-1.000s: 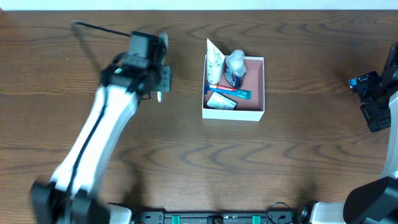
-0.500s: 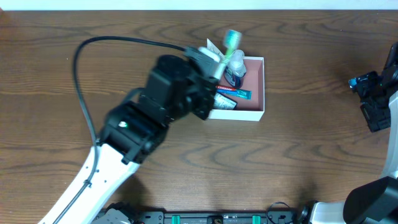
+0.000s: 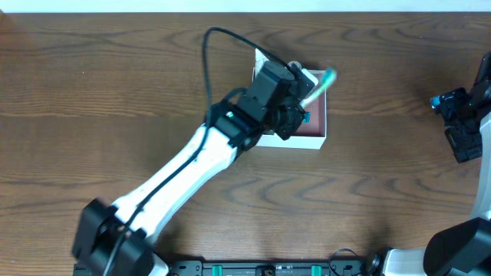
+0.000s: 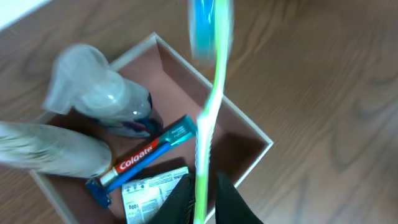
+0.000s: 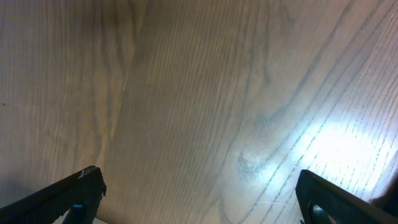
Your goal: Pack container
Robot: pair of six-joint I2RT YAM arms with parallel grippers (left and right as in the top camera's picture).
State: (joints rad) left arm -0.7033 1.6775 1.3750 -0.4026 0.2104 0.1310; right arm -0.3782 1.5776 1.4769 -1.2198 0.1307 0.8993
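Note:
The container (image 3: 298,141), a shallow square box with white walls and a pink-brown inside (image 4: 179,79), sits at the table's far middle. Inside lie a Colgate tube (image 4: 148,155), a clear capped bottle (image 4: 99,93), a white tube (image 4: 50,149) and a printed soap box (image 4: 149,194). My left gripper (image 3: 298,104) hovers over the box, shut on a green toothbrush (image 4: 211,106). Its blue head (image 3: 328,77) pokes out past the right wall. In the left wrist view the gripper (image 4: 204,188) has a finger on each side of the handle. My right gripper (image 3: 460,123) stands open at the far right over bare wood (image 5: 205,199).
The left arm (image 3: 184,172) stretches diagonally from the near left to the box, its black cable (image 3: 207,61) looping above. Brown wood table (image 3: 383,192) lies all around the box. The table's far edge runs along the top of the overhead view.
My left arm swung from the table's left side to above the container, carrying the toothbrush. The brush now points right over the box's right wall. The right arm stayed still.

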